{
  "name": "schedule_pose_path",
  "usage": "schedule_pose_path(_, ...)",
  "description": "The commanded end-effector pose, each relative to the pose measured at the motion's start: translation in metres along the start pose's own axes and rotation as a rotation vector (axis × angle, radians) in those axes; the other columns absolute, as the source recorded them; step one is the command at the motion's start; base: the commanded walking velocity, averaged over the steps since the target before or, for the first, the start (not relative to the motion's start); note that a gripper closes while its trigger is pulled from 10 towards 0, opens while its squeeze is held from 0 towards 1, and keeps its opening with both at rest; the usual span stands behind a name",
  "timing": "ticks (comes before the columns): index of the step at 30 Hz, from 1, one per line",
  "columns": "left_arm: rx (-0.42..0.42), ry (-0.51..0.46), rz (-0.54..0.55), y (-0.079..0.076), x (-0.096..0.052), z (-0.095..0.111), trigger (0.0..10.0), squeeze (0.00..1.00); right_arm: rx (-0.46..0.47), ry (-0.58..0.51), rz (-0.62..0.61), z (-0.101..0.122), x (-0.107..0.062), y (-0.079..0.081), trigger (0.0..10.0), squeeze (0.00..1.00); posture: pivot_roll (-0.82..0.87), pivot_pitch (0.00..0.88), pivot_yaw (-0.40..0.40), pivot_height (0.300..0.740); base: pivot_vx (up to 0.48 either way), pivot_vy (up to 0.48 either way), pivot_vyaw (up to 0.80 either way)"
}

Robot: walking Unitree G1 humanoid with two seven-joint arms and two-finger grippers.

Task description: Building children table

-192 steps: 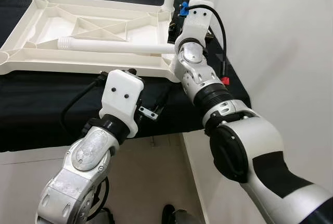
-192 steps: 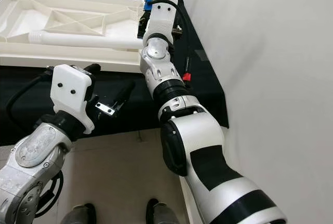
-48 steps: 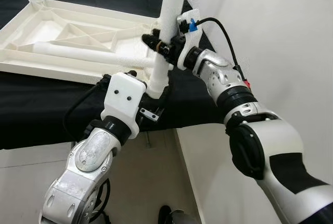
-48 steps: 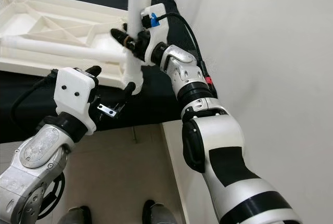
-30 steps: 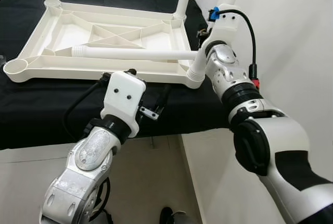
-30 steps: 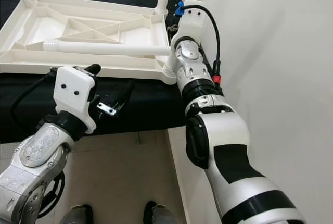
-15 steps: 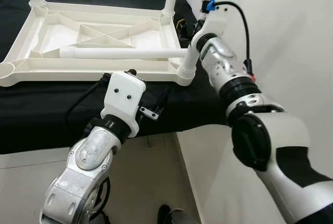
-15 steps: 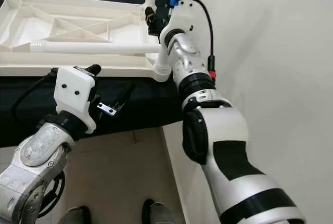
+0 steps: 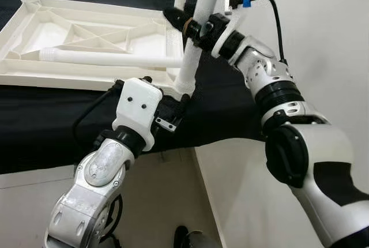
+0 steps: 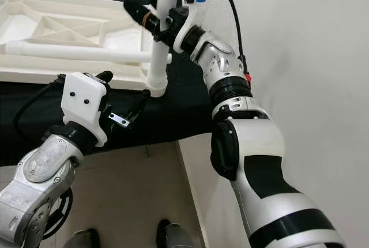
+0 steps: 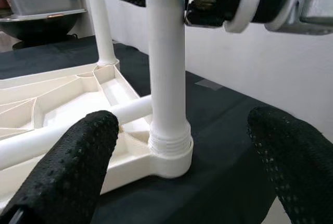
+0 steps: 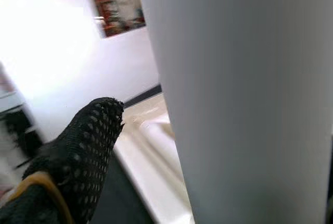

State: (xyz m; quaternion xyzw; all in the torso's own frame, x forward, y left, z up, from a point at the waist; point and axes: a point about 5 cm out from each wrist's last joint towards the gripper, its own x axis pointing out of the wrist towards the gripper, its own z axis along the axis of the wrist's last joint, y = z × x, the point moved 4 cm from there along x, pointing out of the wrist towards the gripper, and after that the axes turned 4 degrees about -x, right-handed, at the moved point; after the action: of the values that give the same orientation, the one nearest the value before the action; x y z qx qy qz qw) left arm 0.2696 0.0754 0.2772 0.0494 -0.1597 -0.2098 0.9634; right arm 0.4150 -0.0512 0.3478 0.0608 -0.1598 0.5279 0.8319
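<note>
1. While the right gripper (image 9: 193, 27) has an upright white leg (image 9: 196, 40) between its open black fingers (image 12: 78, 151), that leg stands in the near right corner socket (image 11: 170, 156) of the upturned white tabletop (image 9: 34, 40).
2. Below that corner, the left gripper (image 9: 173, 112) hovers with its fingers (image 11: 67, 161) spread wide, touching nothing.
3. Inside the tabletop's ribbed underside lies a loose leg (image 9: 104, 59); another leg (image 11: 101, 26) stands at the far right corner.
4. Under the tabletop is a black cloth (image 9: 46, 121); a white wall (image 9: 323, 29) rises just right of it, with pale floor (image 9: 161, 202) below.
</note>
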Motion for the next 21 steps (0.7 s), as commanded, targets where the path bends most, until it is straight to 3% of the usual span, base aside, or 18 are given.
schedule_pose_path(1,0.003,0.001,-0.006,-0.002,-0.002,0.0,10.0,0.0,0.007,0.021,0.154,-0.009,0.001,0.017,10.0,1.0,0.08,0.189,-0.175,0.74,0.0,0.0,0.0)
schedule_pose_path(4,0.003,0.003,-0.004,-0.002,-0.002,0.0,10.0,0.0,0.035,-0.01,0.287,-0.007,0.0,0.03,10.0,1.0,0.08,0.188,-0.176,0.74,0.0,0.0,0.0)
schedule_pose_path(9,0.002,0.002,-0.003,-0.002,-0.002,-0.001,10.0,0.0,0.026,-0.011,0.292,-0.007,0.002,0.032,10.0,1.0,0.08,0.185,-0.176,0.74,0.0,0.0,0.0)
schedule_pose_path(10,0.002,0.002,-0.004,-0.002,-0.002,-0.001,10.0,0.0,0.018,0.007,0.273,-0.01,0.003,0.031,10.0,0.0,0.08,0.185,-0.176,0.74,0.0,0.0,0.0)
schedule_pose_path(12,0.002,0.003,-0.004,-0.002,-0.002,-0.001,10.0,0.0,0.0,0.035,0.229,-0.015,0.005,0.027,10.0,0.0,0.07,0.183,-0.174,0.74,0.0,0.0,0.0)
schedule_pose_path(13,0.002,0.004,-0.004,-0.002,-0.002,-0.001,10.0,0.0,-0.001,0.063,0.174,-0.019,0.007,0.023,0.0,0.0,0.07,0.181,-0.175,0.74,0.0,0.0,0.0)
schedule_pose_path(21,0.002,0.005,-0.004,-0.002,-0.002,-0.002,10.0,0.0,-0.058,0.122,-0.073,-0.029,0.007,0.0,0.0,0.0,0.08,0.173,-0.174,0.74,0.0,0.0,0.0)
